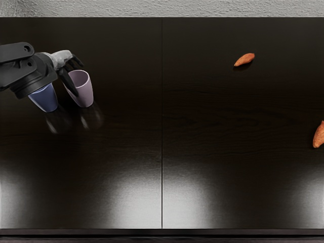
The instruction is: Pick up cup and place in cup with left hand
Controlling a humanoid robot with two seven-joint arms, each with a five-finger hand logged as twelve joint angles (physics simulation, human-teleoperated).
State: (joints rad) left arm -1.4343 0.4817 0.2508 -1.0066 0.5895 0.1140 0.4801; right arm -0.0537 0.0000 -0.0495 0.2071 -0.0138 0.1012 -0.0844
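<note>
1. One dark brown, glossy wood table (202,126) is filling most of your view, with a rough grey wall (152,7) running behind its far edge.
2. Your black, jointed left arm (15,66) is coming in from the left edge, carrying your grey-and-black left hand (62,59) at the pink cup. You are keeping its fingers about half open, the thumb slanting down across the cup's near left side and the other fingers curving above the far rim. They are gripping nothing; whether they are touching the cup, you cannot tell.
3. Two tapered plastic-looking cups are standing side by side at the table's left. The pale pink cup (87,93) is showing you its open mouth; the blue cup (46,99), just left of it, is hiding its top under your wrist.
4. Two small, orange, pointed sweet-potato-like pieces are lying on the right half: one (319,135) is getting cut off by the right edge, the other (244,60) is resting farther back.
</note>
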